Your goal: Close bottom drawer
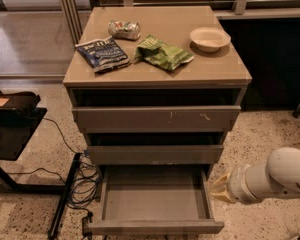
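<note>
Our gripper (220, 189) hangs by the pulled-out bottom drawer (155, 200).
The drawer sits at 9 o'clock from the gripper, just beside it. We cannot tell if the gripper is spread or squeezed.

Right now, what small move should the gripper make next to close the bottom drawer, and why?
Probably bring the gripper toward the camera and left, round in front of the bottom drawer. The drawer is pulled well out, and the gripper hangs beside its right wall, behind the flat front, where it cannot push it in.
</note>
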Motion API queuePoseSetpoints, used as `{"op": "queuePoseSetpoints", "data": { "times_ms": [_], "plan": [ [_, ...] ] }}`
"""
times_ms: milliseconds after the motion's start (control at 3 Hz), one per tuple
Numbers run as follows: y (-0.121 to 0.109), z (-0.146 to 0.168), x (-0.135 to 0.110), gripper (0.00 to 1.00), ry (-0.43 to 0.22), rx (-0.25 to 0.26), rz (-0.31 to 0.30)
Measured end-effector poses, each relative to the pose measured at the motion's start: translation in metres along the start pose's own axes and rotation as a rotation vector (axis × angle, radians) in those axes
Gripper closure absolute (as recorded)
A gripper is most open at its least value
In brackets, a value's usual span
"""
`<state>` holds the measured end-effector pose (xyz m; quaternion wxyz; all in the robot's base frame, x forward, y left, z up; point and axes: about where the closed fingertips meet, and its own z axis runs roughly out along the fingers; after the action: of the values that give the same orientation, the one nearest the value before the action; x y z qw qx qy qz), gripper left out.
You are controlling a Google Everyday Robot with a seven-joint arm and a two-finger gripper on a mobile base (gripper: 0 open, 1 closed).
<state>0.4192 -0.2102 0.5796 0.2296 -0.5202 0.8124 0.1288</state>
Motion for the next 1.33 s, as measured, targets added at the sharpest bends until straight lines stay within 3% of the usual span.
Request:
{"op": "queuePoseSetpoints", "data": {
  "times_ms": [667,1333],
  "plan": [
    [0.0,0.069,0.035,1.0,-0.015,-0.02,-0.003],
    [0.0,0.138,0.078,1.0,-0.075,-0.014,0.017]
  ]
}}
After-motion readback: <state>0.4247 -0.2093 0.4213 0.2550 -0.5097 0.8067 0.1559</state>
